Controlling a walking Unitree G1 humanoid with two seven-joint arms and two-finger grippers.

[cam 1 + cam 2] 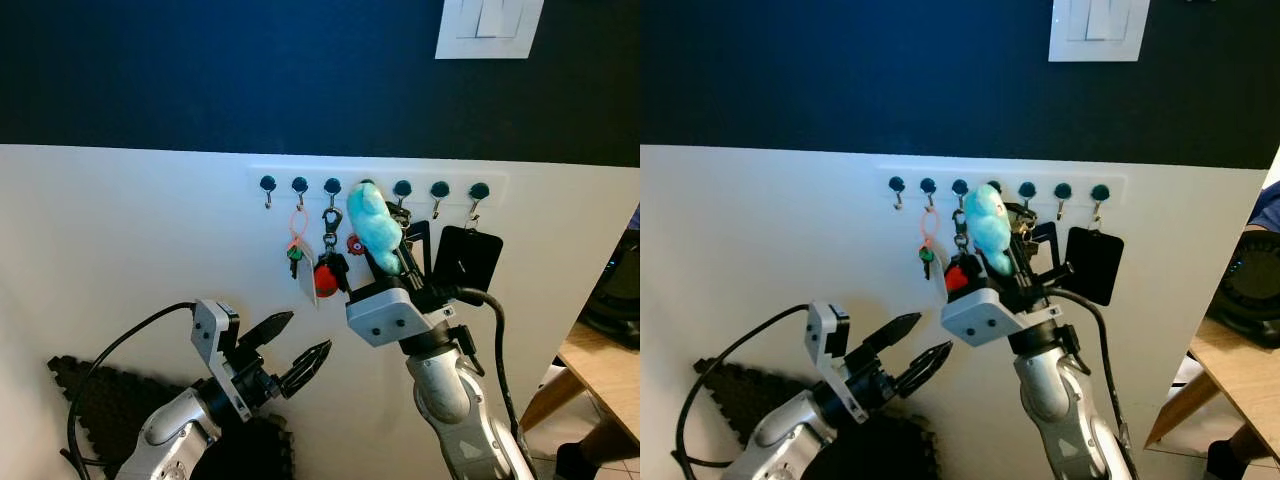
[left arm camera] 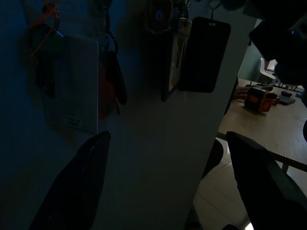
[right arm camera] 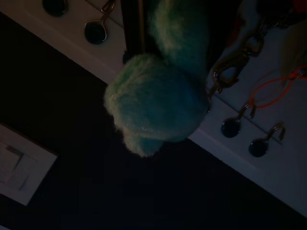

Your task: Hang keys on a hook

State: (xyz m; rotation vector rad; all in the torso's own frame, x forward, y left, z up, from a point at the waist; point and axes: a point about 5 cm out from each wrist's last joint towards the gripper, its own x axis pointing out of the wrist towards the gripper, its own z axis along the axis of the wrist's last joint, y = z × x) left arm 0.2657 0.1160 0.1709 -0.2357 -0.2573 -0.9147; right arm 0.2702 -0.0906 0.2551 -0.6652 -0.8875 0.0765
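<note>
Turquoise plush keychain (image 1: 373,228) gripped in right hand (image 1: 392,262), raised against hook rail (image 1: 378,186), at its middle hook. Step: hooking on. Next: seat ring over hook, then release. Left hand (image 1: 298,352) open, idle below rail.

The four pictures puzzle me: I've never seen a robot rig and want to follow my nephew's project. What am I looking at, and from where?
It is a humanoid robot with two silver arms, each ending in two black fingers. The two bright pictures come from cameras in its head; the two dark ones from cameras on its wrists.

Before it is a white wall with a row of hooks. A red key fob, a white tag and a black card holder already hang there.

The right gripper is raised to the hooks, holding keys with a fluffy turquoise toy. The left gripper hangs lower, fingers apart, holding nothing. A wooden table stands on the right.
</note>
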